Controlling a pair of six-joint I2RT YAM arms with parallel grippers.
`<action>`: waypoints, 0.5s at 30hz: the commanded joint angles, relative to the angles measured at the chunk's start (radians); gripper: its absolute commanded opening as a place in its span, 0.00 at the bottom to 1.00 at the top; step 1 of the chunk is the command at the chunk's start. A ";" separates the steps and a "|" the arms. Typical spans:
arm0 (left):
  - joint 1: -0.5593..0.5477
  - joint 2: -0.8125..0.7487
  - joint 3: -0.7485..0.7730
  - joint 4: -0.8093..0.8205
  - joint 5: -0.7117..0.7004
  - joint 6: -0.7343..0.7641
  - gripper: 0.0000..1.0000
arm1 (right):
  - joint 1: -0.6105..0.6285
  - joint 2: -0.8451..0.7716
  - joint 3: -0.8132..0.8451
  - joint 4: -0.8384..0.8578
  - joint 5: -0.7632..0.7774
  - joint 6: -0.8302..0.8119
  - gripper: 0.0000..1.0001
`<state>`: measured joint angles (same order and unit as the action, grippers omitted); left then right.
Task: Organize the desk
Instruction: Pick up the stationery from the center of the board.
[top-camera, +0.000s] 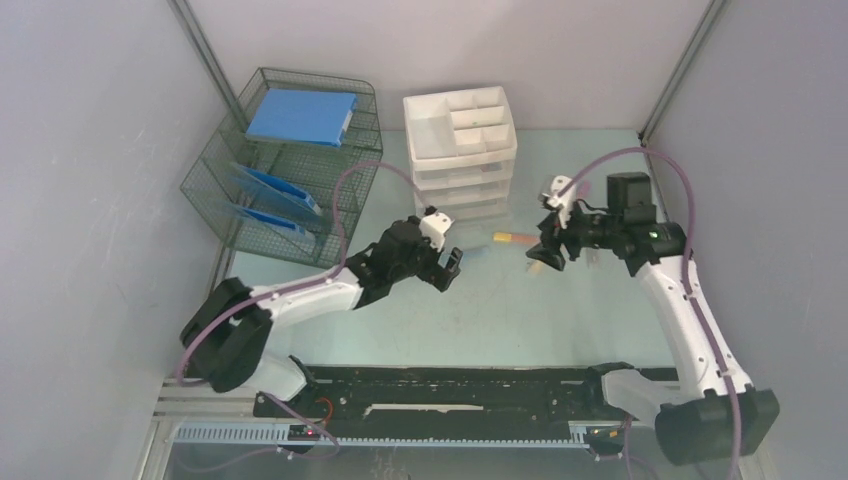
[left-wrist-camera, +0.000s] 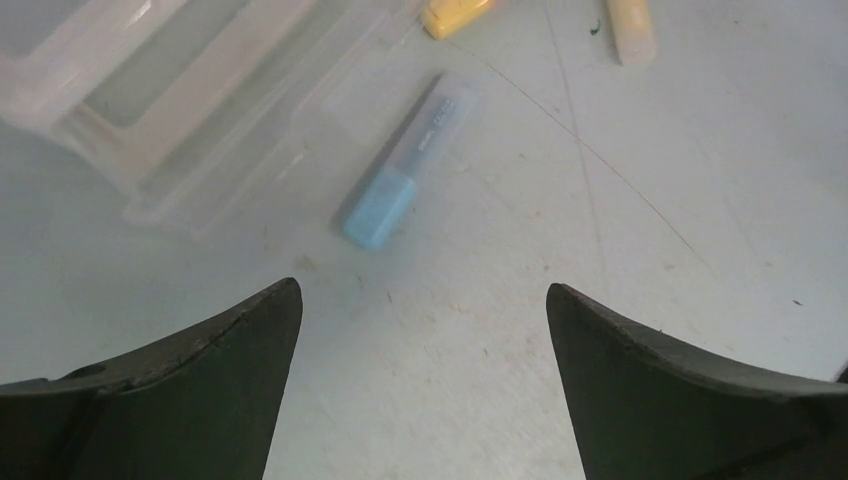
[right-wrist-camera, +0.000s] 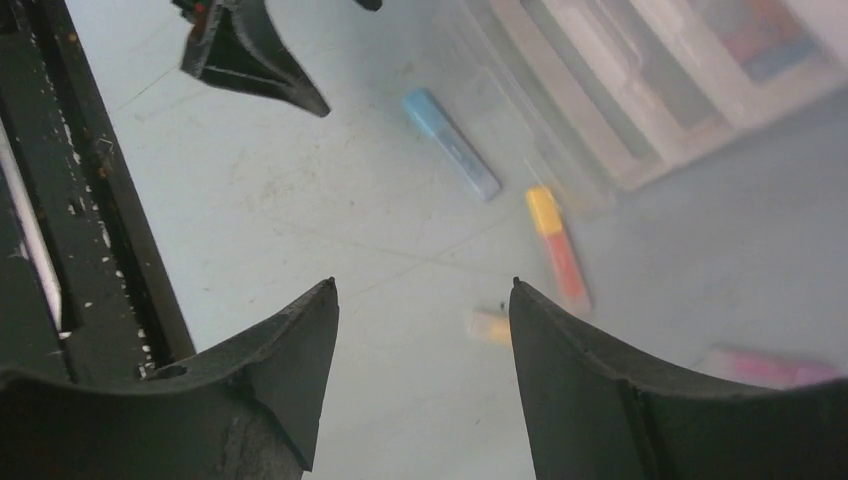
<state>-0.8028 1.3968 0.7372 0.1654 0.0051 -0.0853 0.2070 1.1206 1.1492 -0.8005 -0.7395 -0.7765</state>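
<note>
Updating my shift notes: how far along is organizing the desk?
Partly done: blue folders sit in the wire rack. In hand: nothing; left gripper and right gripper are open, empty. Left: blue marker and orange-yellow marker lie loose on the desk.

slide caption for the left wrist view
Open left pincer above a blue marker lying beside the clear drawer unit.

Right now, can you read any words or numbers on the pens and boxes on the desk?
blue marker: a line of white print on its clear barrel, too blurred to read.
orange and yellow marker: no print shows.
blue folder: no label shows.
white drawer unit: no label shows.
So nothing here can be read.
</note>
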 joint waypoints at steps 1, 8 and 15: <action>-0.010 0.119 0.169 -0.099 0.031 0.122 0.98 | -0.156 -0.066 -0.080 -0.024 -0.259 0.038 0.71; -0.041 0.366 0.445 -0.319 -0.002 0.182 0.85 | -0.268 -0.073 -0.085 -0.059 -0.329 0.017 0.72; -0.058 0.525 0.597 -0.432 -0.036 0.226 0.81 | -0.271 -0.070 -0.084 -0.070 -0.308 0.004 0.71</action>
<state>-0.8536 1.8614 1.2488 -0.1642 -0.0051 0.0845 -0.0593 1.0599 1.0611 -0.8547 -1.0191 -0.7589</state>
